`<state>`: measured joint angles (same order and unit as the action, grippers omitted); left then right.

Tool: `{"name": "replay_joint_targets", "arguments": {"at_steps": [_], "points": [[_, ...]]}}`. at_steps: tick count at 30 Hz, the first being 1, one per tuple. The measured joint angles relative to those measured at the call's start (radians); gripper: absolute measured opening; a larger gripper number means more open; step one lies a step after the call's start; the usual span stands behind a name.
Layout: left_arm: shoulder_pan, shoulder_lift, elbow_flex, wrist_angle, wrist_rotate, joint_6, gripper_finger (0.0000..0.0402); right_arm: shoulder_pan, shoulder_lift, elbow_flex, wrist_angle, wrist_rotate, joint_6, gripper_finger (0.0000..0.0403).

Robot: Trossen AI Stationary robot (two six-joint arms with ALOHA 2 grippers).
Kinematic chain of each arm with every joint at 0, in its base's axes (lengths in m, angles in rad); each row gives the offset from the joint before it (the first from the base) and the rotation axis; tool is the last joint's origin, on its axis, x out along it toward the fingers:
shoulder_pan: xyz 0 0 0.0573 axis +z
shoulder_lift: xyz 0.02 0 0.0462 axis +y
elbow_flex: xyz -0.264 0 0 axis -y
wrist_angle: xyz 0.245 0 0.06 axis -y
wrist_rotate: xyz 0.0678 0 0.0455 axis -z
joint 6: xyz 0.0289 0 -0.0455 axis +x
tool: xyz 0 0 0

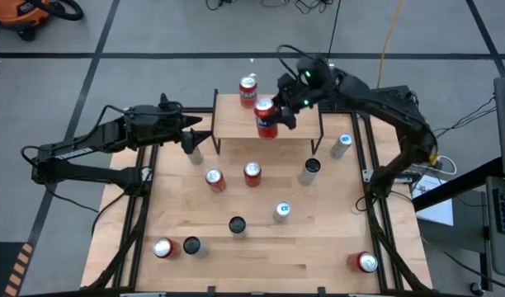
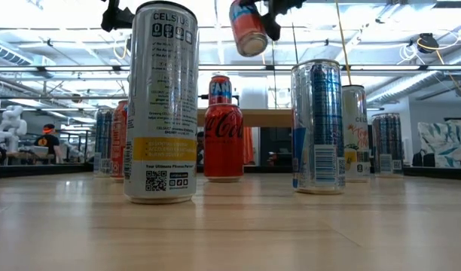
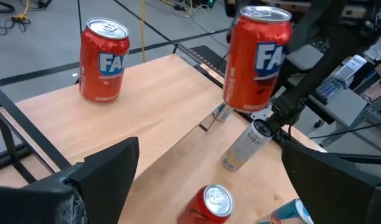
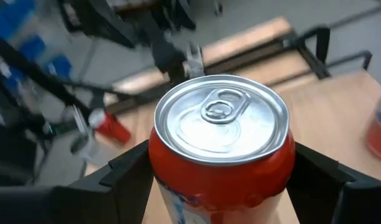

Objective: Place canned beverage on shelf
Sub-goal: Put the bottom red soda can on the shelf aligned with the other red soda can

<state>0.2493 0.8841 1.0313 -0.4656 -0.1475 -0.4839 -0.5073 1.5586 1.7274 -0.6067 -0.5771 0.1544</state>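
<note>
Right jaws [image 1: 270, 114]: pinching a red canned beverage [image 1: 266, 118] by its sides, held in the air above the shelf [image 1: 236, 124], tilted in the low view.
Held can, close up: silver lid and pull tab facing the right wrist camera [image 4: 220, 118], dark fingers [image 4: 129, 167] pressed to either flank.
Shelf: light wooden top on thin black legs, at the far middle of the bench [image 1: 318, 247]; second red can [image 1: 247, 91] already upright at its far edge, just left of the carried one.
Left jaws [image 1: 192, 132]: spread and empty, hovering at the shelf's left end, waiting.
Step in hand: carry phase near its close, by the look of it; can over the shelf top but not yet set down.
Next move calls for: righting the tilted can, lowering it onto bare wood beside the standing red can without knocking it, then parting the jaws.
Rest of bench: loose cans scattered nearer, among them a tall white can [image 2: 162, 102], a red cola can [image 2: 224, 139] and a blue-and-white can [image 2: 318, 126].
</note>
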Motion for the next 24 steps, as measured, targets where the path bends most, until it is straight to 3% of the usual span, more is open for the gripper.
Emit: {"name": "replay_joint_targets", "arguments": {"at_steps": [4, 7, 24], "points": [[0.0, 0.003, 0.0, 0.0, -0.006, 0.0, 0.0397, 0.022, -0.099, -0.228, 0.327, 0.066, 0.138, 0.0277], [0.0, 0.006, 0.0, 0.001, -0.007, -0.004, 0.0397, 0.027, -0.127, -0.316, 0.505, 0.11, 0.172, 0.0277], [0.0, 0.057, 0.0, 0.011, -0.007, -0.003, 0.0397, 0.023, -0.054, -0.336, 0.679, 0.136, -0.075, 0.0277]]}}
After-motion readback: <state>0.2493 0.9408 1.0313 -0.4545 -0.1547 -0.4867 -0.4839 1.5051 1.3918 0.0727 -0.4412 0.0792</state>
